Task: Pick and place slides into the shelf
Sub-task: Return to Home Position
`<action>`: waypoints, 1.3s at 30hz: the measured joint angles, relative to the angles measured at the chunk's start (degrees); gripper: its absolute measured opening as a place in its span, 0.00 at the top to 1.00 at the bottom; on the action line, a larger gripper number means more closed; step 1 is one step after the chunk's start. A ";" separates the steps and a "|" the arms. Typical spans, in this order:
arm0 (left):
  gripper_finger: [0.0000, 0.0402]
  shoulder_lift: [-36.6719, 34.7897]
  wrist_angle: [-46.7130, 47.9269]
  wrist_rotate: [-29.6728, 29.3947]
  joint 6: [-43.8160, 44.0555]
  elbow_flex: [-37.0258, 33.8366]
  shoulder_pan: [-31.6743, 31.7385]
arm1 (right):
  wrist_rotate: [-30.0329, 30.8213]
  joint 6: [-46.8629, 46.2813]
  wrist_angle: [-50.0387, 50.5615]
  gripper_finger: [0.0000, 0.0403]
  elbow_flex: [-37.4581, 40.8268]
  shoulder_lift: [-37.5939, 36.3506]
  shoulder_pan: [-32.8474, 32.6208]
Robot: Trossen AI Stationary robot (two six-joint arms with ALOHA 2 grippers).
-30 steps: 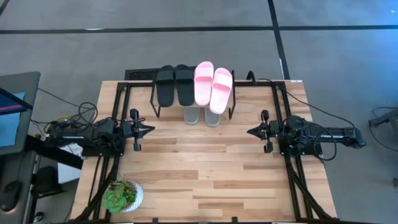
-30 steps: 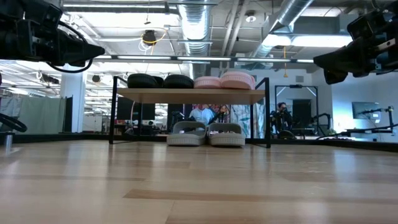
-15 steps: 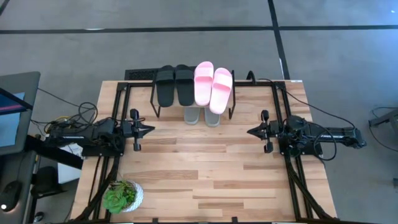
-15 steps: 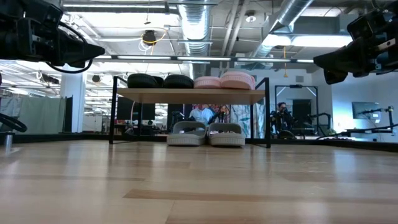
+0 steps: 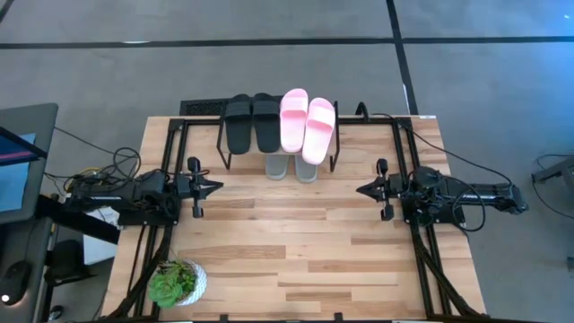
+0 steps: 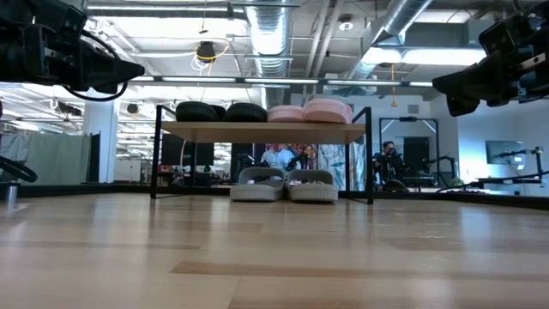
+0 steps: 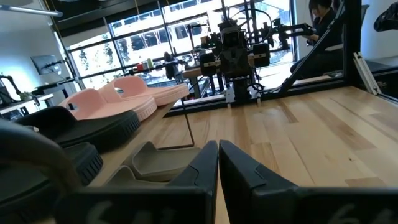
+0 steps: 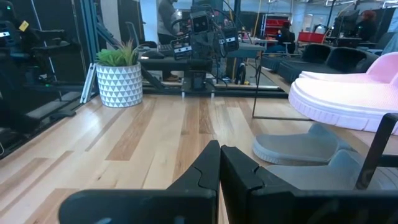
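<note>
The shelf stands at the table's far edge on thin black legs. On its plank top lie the black pair of slides and the pink pair, soles down. The grey-green pair rests on the table under the plank, toes poking out toward the near side. My left gripper hovers shut at the table's left side, pointing right. My right gripper hovers shut at the right side, pointing left. Each is well clear of the shelf.
A potted green plant in a white patterned pot sits at the near left corner. Black frame rails run along the table's left, right and far sides. Bare wood lies between the two arms. People show in the room beyond.
</note>
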State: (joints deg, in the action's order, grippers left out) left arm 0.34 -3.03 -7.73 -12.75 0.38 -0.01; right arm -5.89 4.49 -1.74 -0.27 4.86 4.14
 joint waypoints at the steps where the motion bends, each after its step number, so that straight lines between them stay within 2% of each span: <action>1: 0.99 0.00 0.00 0.00 0.40 0.00 0.00 | 0.00 0.00 0.00 1.00 0.00 0.00 0.00; 39: 0.99 0.02 0.02 0.00 -0.25 0.01 0.00 | 0.00 0.00 0.00 1.00 0.00 0.00 0.00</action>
State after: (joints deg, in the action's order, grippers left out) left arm 0.36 -3.01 -7.73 -12.99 0.39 -0.01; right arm -5.89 4.49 -1.74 -0.27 4.86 4.14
